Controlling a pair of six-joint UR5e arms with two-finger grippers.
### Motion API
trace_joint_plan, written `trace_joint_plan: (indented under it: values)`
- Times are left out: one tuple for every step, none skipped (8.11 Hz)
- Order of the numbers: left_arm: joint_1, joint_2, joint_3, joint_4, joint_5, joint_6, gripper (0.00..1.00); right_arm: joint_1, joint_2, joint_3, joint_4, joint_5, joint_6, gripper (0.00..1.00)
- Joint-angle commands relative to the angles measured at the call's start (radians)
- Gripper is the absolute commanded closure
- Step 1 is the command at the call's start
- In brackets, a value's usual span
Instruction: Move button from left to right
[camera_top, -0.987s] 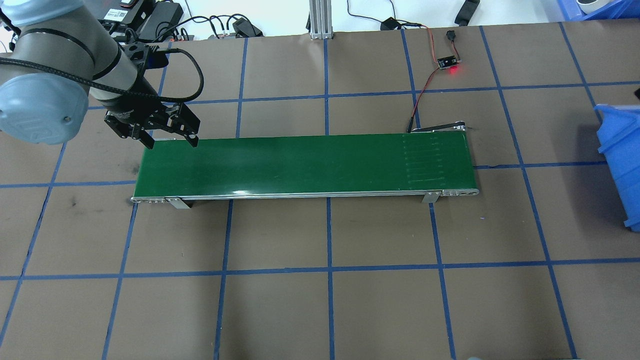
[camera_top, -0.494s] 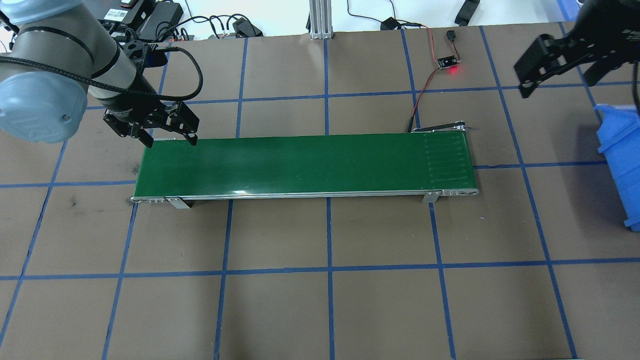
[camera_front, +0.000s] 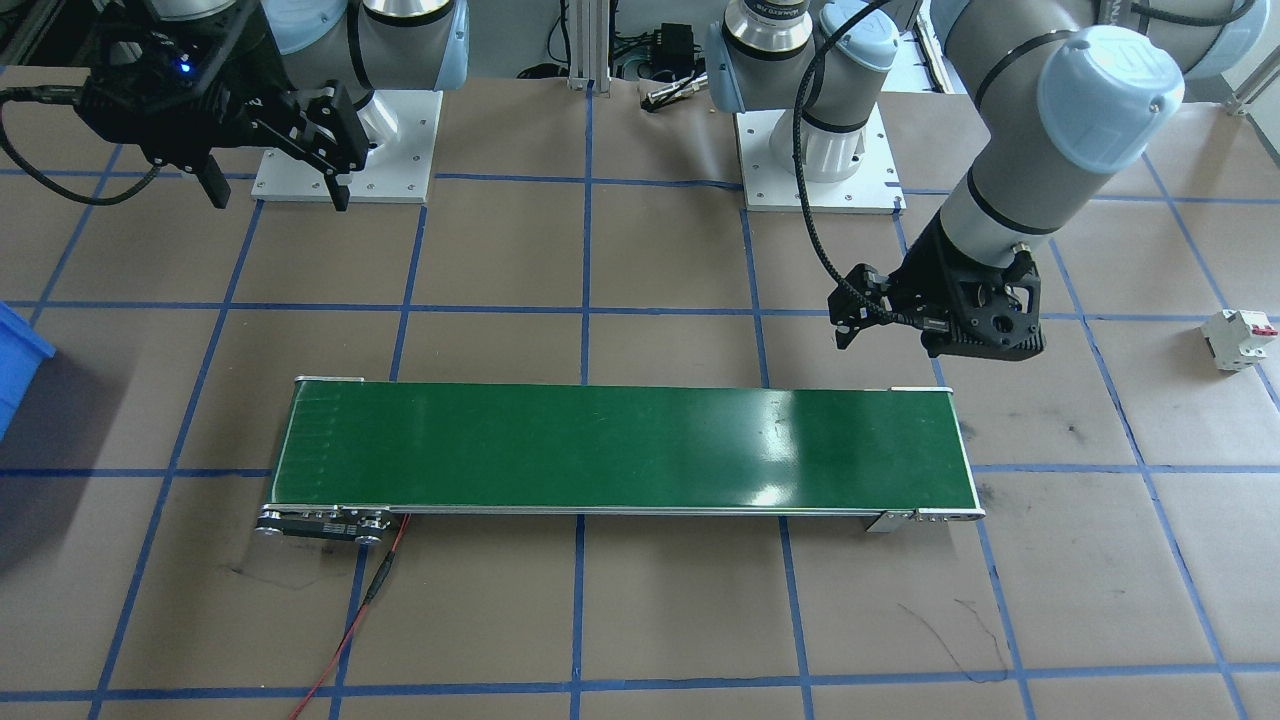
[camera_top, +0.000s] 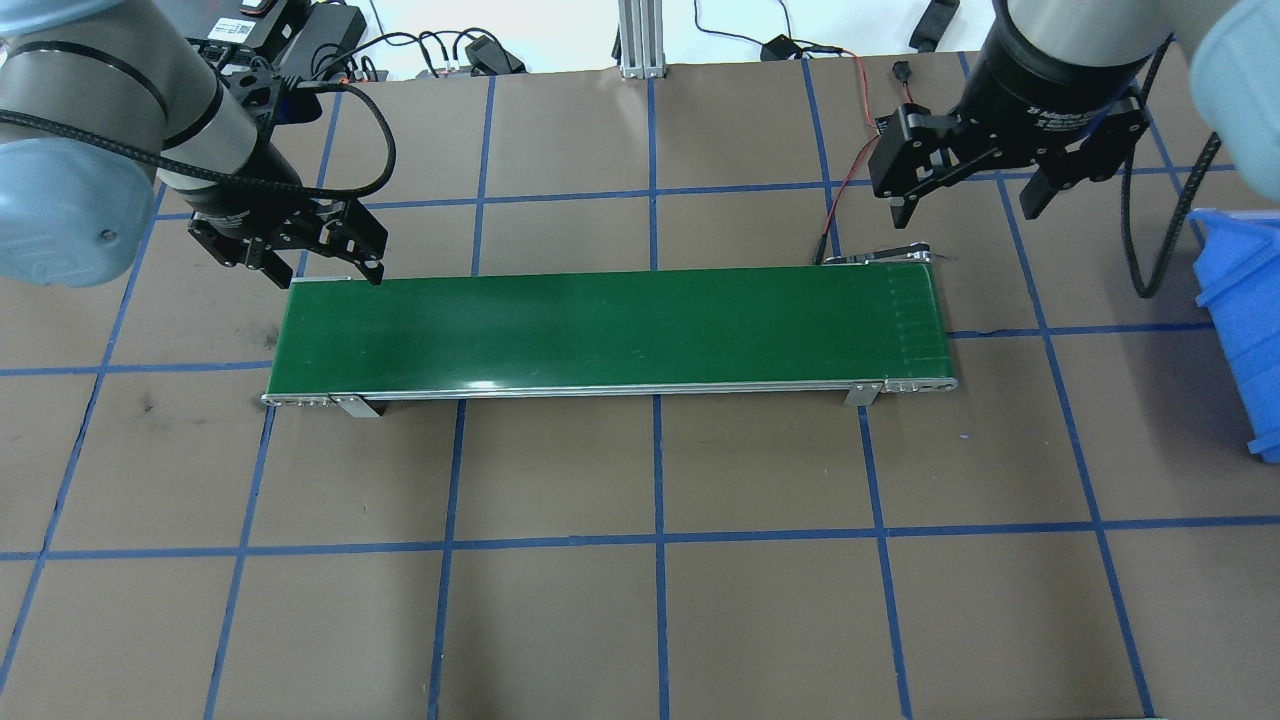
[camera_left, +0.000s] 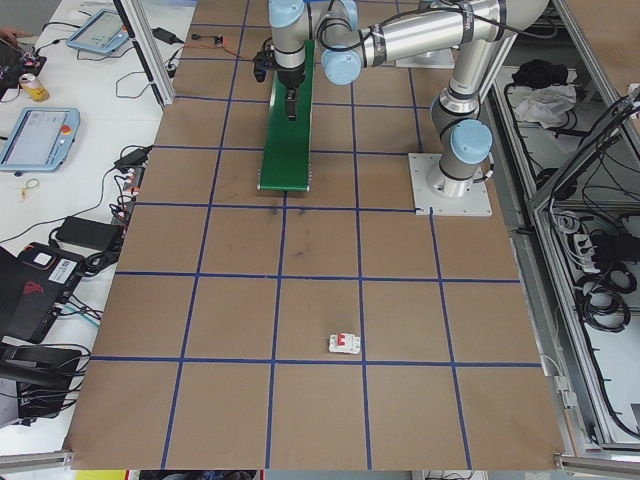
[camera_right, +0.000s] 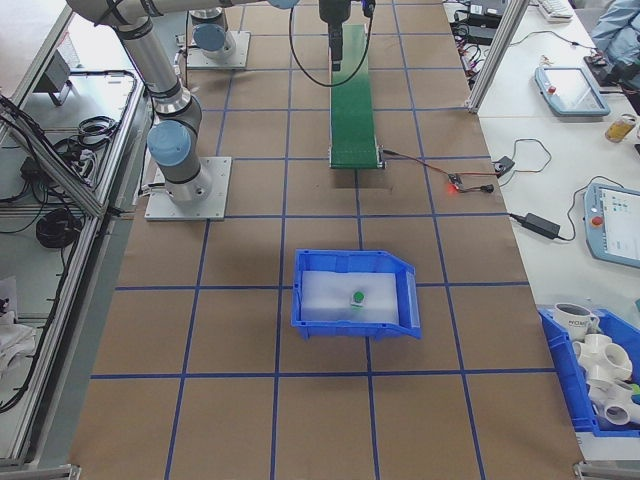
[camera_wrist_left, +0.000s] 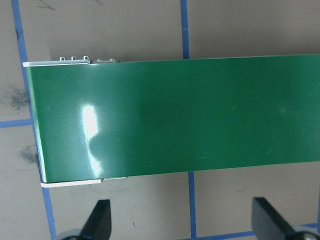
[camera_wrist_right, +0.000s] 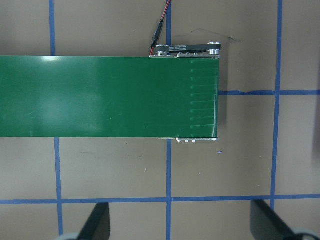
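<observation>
Two arms hung over the far side of the conveyor (camera_top: 610, 325), one at each end. The left end effector (camera_top: 327, 268) pointed down at the belt's left far corner, fingers spread and empty; the right end effector (camera_top: 965, 203) hovered beyond the belt's right end, likewise spread and empty. Both wrist views showed bare bench between parted fingertips (camera_wrist_left: 101, 215). Only the right side view showed the button (camera_right: 356, 297), lying inside the blue bin (camera_right: 400, 310) on the bench (camera_top: 640, 600), well apart from the conveyor's right end. Only the front and left side views showed the breaker (camera_front: 1238, 338), well off the conveyor's left end. Open bench lay around the belt's near edge.
</observation>
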Motion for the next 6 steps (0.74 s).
trace_joint_plan:
  values:
    - [-0.001, 0.089, -0.008, -0.006, 0.085, -0.002, 0.0, 0.014, 0.008, 0.006, -0.006, -0.005, 0.025, 0.0]
    - [-0.003, 0.097, -0.007, -0.015, 0.082, -0.003, 0.0, 0.014, 0.008, 0.008, -0.006, 0.001, 0.025, 0.0]
    - [-0.003, 0.114, -0.008, -0.028, 0.081, -0.005, 0.0, 0.014, 0.008, 0.008, -0.006, -0.005, 0.021, 0.0]
    - [-0.003, 0.132, -0.011, -0.029, 0.078, -0.005, 0.0, 0.014, 0.008, 0.008, -0.006, -0.008, 0.016, 0.0]
    - [-0.004, 0.149, -0.011, -0.029, 0.078, -0.008, 0.0, 0.014, 0.008, 0.008, -0.006, -0.008, 0.016, 0.0]
    - [-0.004, 0.149, -0.015, -0.032, 0.082, -0.012, 0.0, 0.014, 0.008, 0.006, -0.006, -0.008, 0.015, 0.0]
